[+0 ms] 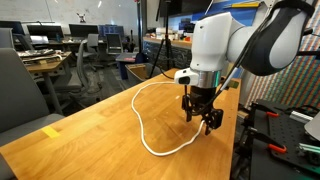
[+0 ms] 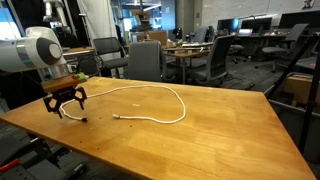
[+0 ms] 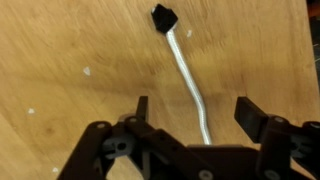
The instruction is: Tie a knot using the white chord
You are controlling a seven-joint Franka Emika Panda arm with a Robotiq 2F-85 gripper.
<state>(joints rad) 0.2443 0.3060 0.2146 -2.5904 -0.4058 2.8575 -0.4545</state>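
The white chord [image 1: 140, 112] lies in a wide loop on the wooden table [image 1: 90, 130]; the same loop of chord [image 2: 170, 97] shows in both exterior views. In the wrist view the chord [image 3: 186, 70] runs from its dark tip [image 3: 163, 17] down between my fingers. My gripper [image 3: 192, 102] is open and straddles the chord just above the tabletop, with neither finger touching it. In the exterior views the gripper [image 1: 205, 120] [image 2: 68, 106] hangs low over the chord's end near the table edge. The other end [image 2: 116, 117] lies free on the table.
A yellow tape patch [image 1: 52, 131] sits near one table corner. Office chairs [image 2: 146, 58] and desks stand beyond the far edge. Dark equipment with red and green parts [image 1: 272, 140] stands right beside the table next to the arm.
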